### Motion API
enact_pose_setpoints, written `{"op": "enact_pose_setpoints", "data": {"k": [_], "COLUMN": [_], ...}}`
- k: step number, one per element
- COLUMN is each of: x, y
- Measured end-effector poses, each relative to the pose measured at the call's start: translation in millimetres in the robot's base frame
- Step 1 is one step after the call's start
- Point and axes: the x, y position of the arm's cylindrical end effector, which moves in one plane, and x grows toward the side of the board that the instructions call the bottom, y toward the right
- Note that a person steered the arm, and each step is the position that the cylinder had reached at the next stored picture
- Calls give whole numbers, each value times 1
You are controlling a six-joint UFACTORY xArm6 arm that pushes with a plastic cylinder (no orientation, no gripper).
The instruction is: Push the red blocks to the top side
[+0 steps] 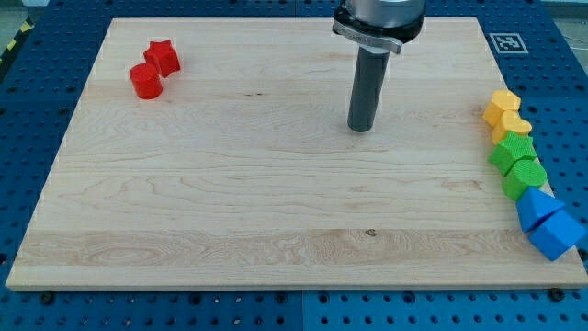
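Wooden board (276, 202): red star (163, 57), red cylinder (145, 81) near top-left corner; yellow (505, 112), green (518, 161), blue blocks (548, 223) along right edge, shapes unclear; my tip (361, 129) at upper middle.

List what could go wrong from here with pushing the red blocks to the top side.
My tip sits mid-board, far from both reds; a long approach may meet them off-centre.
The red star and red cylinder touch, so pushing one may scatter the other sideways.
Both lie near the board's top-left corner; overshooting could knock them off.
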Motion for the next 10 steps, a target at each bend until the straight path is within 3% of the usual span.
{"op": "enact_pose_setpoints", "data": {"k": [6,10], "x": [16,8], "y": [-39,-128]}}
